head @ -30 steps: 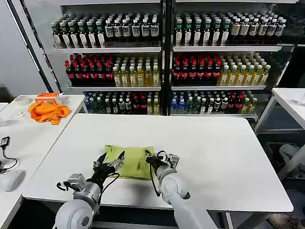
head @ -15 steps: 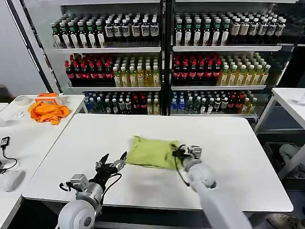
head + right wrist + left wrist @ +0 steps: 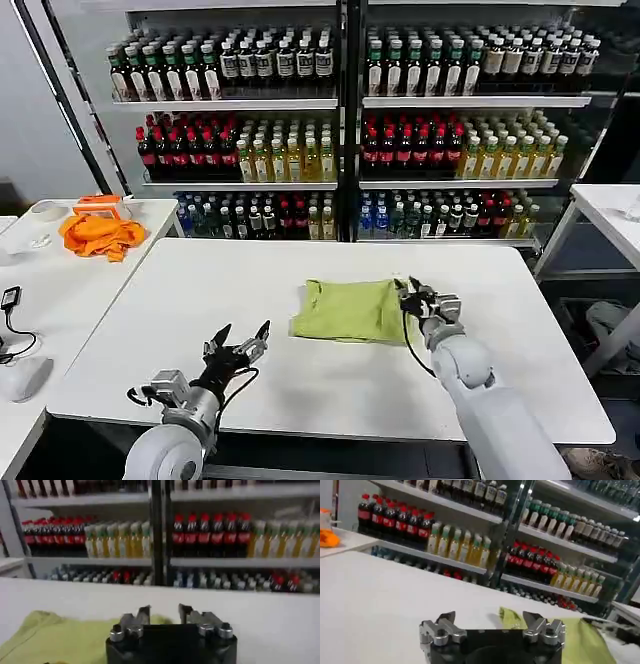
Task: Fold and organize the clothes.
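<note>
Step in hand: placing the folded shirt at mid-worktop. Right gripper at its right edge, fingers narrowly parted — apparently released. Left gripper idle, fingers wide. Next: withdraw right arm clear.

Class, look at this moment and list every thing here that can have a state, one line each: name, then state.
Lime-green T-shirt: folded into a compact bundle, lying flat on the white table.
Right gripper: fingers open, at the T-shirt's right edge, not clamped on it.
Left gripper: fingers open, holding nothing, near the table's front edge, apart from the T-shirt.
Orange cloth: crumpled in a heap on the side table.
</note>
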